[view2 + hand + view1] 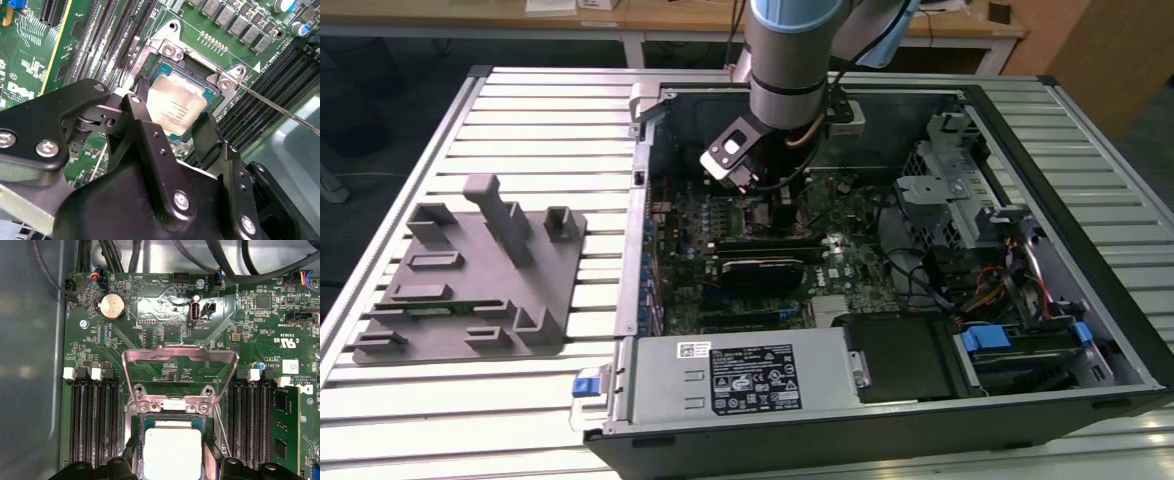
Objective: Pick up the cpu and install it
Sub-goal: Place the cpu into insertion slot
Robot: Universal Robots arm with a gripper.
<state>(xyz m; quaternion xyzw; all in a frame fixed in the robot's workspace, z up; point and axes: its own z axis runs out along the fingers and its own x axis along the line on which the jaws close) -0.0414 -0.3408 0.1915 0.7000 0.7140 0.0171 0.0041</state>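
Note:
The cpu point(176, 106) is a flat silvery square. It lies level within the open motherboard socket point(167, 50), and whether it is fully seated I cannot tell. My gripper point(175, 107) is low over it, with one black finger point(141, 85) beside one edge and the other finger point(206, 127) beside the opposite edge, not shut on the chip. The first wrist view shows the same cpu point(172, 452) between the fingers, with the socket's metal load plate point(180, 372) raised open behind it. In the exterior view my gripper point(767, 192) reaches down into the computer case.
The thin socket lever point(275, 107) sticks out beside the socket. Memory slots point(92, 425) flank it on both sides. The open case point(1067, 250) holds a power supply point(747, 375), a drive cage point(961, 190) and cables. A grey holder block point(467, 280) stands on the slatted table at the exterior view's left.

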